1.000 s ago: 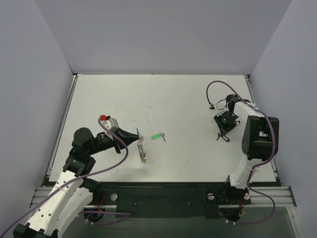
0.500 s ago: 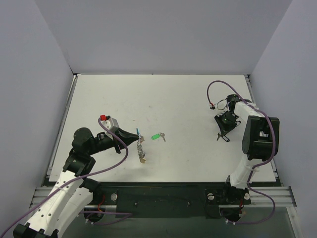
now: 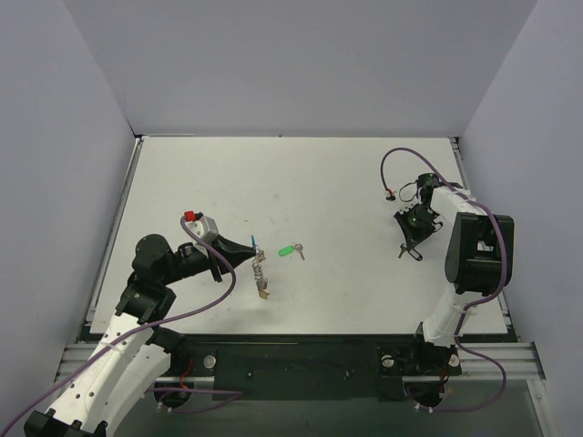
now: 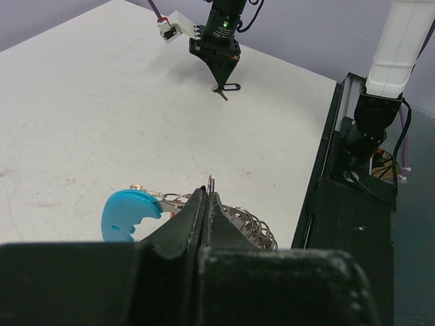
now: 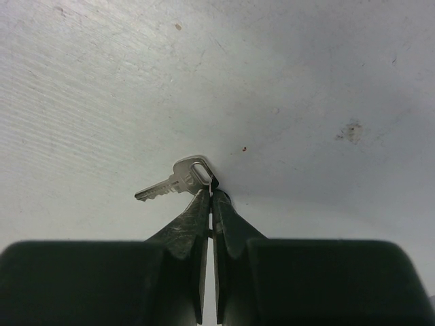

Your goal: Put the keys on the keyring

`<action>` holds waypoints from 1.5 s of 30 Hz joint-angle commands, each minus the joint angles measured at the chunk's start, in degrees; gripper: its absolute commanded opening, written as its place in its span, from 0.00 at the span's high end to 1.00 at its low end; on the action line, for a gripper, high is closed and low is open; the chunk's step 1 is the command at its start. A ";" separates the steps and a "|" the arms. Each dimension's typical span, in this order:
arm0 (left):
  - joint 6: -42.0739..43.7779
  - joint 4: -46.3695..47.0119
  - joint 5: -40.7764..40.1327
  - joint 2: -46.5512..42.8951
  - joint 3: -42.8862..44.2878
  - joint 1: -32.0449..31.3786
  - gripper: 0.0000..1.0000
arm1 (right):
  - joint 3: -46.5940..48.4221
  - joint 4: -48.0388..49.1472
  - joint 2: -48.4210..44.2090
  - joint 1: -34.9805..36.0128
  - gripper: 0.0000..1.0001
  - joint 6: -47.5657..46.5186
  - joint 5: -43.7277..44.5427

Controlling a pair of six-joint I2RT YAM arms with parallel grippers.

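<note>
My left gripper (image 3: 251,254) is shut on the keyring (image 3: 260,271), whose silvery coils hang down from the fingertips toward the table. In the left wrist view the coils (image 4: 253,223) bunch to the right of the shut gripper (image 4: 206,197) and a blue tag (image 4: 128,213) sticks out to the left. The green-tagged key (image 3: 291,250) lies on the table just right of the keyring. My right gripper (image 3: 409,249) points down at the far right, shut on the black-rimmed key. Its silver blade (image 5: 171,184) sticks out left of the gripper tips (image 5: 211,193), at the table surface.
The white table (image 3: 319,182) has raised rails along its left and right sides. The black mounting rail (image 3: 301,360) runs along the near edge. Purple cables loop over both arms. A small dark stain (image 5: 350,130) marks the table near the right gripper.
</note>
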 commanded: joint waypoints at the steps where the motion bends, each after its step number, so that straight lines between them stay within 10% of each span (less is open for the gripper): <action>1: 0.49 3.18 1.26 -0.44 1.35 0.32 1.00 | -0.23 -2.90 -2.60 -0.17 1.00 -0.13 -0.83; 29: 0.57 4.85 0.47 -2.11 0.12 0.23 1.00 | -1.73 -10.01 -30.45 -0.17 1.00 -5.75 -17.34; 45: 0.04 14.43 -5.15 -5.09 -4.62 -1.97 1.00 | 19.45 -35.32 -29.14 0.88 1.00 -23.12 -37.02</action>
